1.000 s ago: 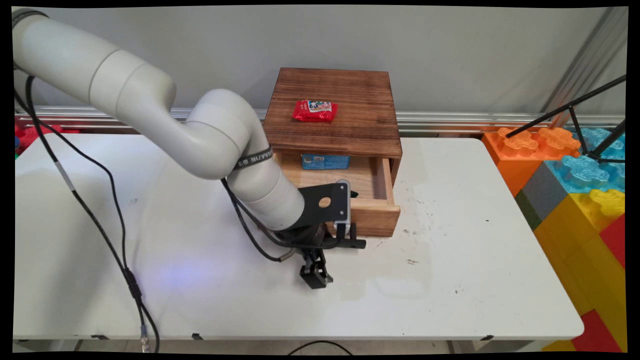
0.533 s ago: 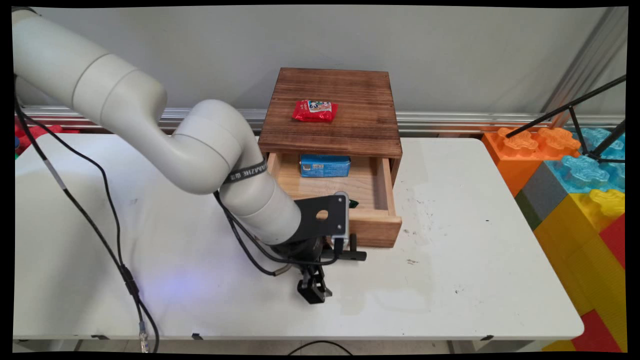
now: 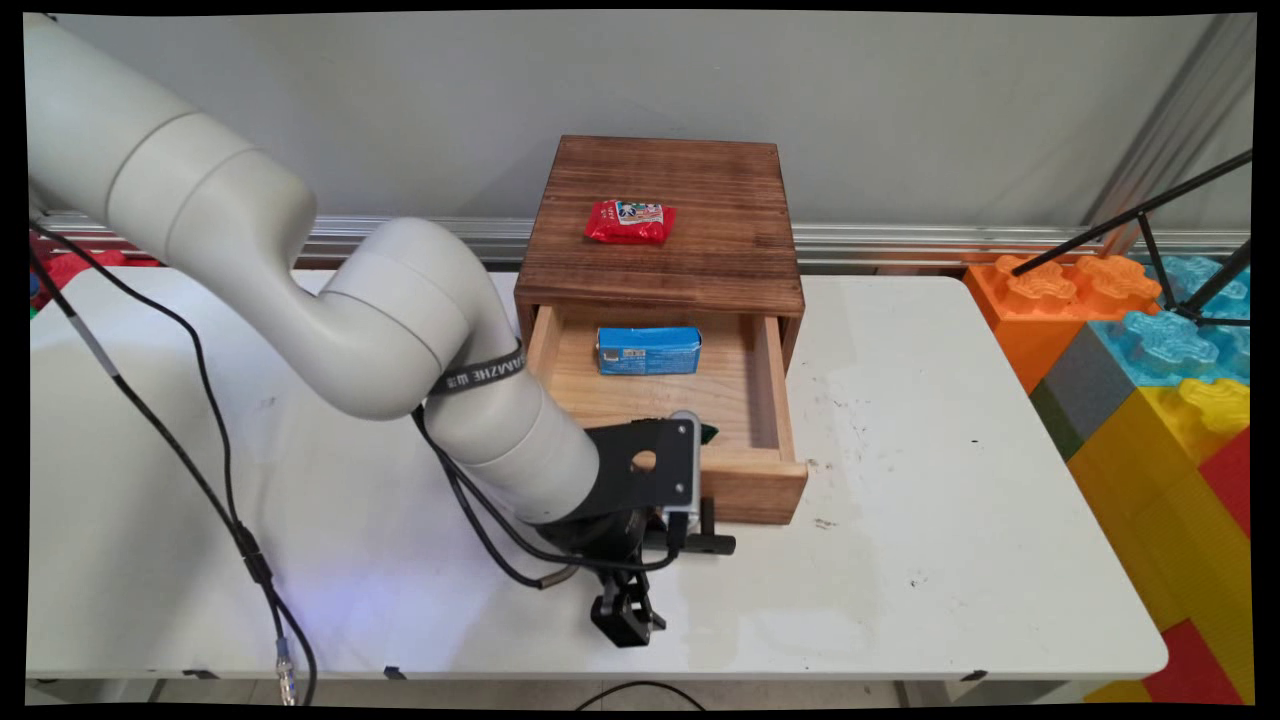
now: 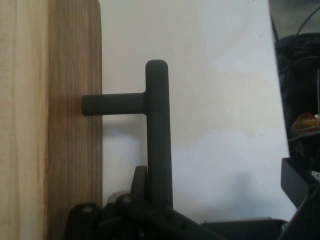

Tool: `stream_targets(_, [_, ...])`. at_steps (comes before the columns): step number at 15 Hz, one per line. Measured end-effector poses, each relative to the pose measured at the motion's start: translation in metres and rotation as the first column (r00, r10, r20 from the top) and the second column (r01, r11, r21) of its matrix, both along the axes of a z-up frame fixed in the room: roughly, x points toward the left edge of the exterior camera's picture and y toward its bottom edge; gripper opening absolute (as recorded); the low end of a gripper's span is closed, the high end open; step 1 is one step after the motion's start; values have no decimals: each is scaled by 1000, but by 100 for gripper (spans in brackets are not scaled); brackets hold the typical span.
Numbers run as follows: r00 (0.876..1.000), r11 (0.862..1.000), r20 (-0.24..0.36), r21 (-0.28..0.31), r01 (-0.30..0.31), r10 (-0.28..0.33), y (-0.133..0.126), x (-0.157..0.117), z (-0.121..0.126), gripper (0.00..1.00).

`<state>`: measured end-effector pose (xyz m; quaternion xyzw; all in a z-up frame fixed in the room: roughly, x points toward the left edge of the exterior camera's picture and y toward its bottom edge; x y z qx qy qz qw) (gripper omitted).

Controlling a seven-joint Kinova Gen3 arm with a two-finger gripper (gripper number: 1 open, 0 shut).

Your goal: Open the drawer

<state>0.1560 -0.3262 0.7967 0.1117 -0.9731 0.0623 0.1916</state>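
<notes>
Now, main view, drawer: the wooden drawer [image 3: 752, 488] stands well out of the dark wooden cabinet [image 3: 700, 190], near the middle of the white table [image 3: 950, 450].
Main view, contents: a blue carton [image 3: 648, 350] lies at the back of the drawer floor; a red packet [image 3: 629, 221] rests on the cabinet's top.
Main view, handle: the black T-shaped handle [image 3: 708, 538] sticks out of the drawer's front, just above the table; the arm's wrist covers its left part.
Main view, jaws: in plain sight below the wrist, over the table just left of and below the handle.
Main view, surroundings: black cables [image 3: 200, 420] hang from the arm; coloured building blocks [image 3: 1150, 380] stand beyond the table's right edge.
Hand view, handle: the handle [image 4: 159, 130] shows close up, its stem fixed in the drawer front [image 4: 75, 125] and its crossbar running down into the linkage.
Hand view, jaws: open wide, one finger on the drawer side of the crossbar, the other well away from it.
Hand view, missing: neither the carton, the packet nor the cabinet appears, only bare table [image 4: 220, 100] behind the bar.
Handling, judged: the bar looks stiff, smooth and thin, so it could slip; the best hold is across the crossbar near the stem. The drawer seems light, and should slide straight without twisting.
</notes>
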Motion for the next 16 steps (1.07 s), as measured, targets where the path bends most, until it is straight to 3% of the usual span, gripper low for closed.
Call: stream_targets(16, [997, 998, 32, 26, 62, -63, 42, 3, 0, 100])
